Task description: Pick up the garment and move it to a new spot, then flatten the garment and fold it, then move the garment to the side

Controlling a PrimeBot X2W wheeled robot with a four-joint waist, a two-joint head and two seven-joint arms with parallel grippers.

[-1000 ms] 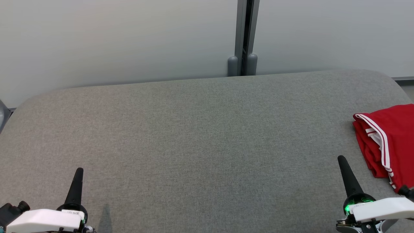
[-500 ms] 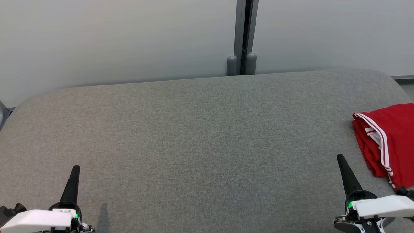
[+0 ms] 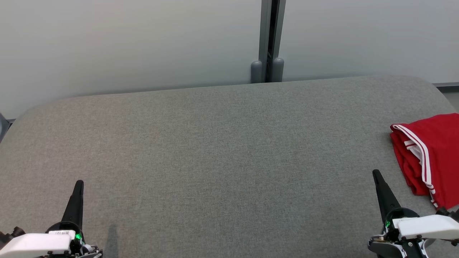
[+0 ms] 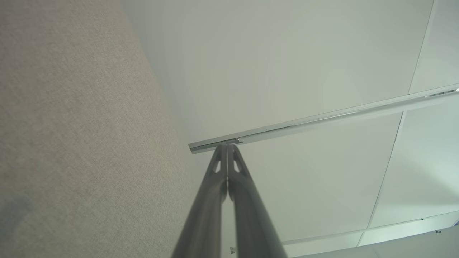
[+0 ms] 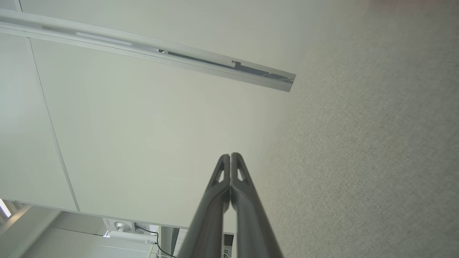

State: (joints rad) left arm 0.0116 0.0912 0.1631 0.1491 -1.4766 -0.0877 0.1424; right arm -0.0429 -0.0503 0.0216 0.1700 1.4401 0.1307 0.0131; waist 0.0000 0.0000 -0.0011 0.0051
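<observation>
- Garment [image 3: 434,157]: red with white stripes, lying in folds at the right edge of the grey padded surface [image 3: 229,150]. The frame cuts it off, so I judge its long axis runs near-to-far, probably.
- It lies right of and just beyond my right gripper [image 3: 375,174], near but apart. My left gripper [image 3: 79,182] is well apart from it.
- Both grippers: fingers pressed together, holding nothing.

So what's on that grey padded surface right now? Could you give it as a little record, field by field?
surface: grey fabric tabletop, pale wall panels behind
garment: red with white stripes, folded in layers, at the right edge
left gripper: shut, empty, lower left
right gripper: shut, empty, beside the garment
</observation>
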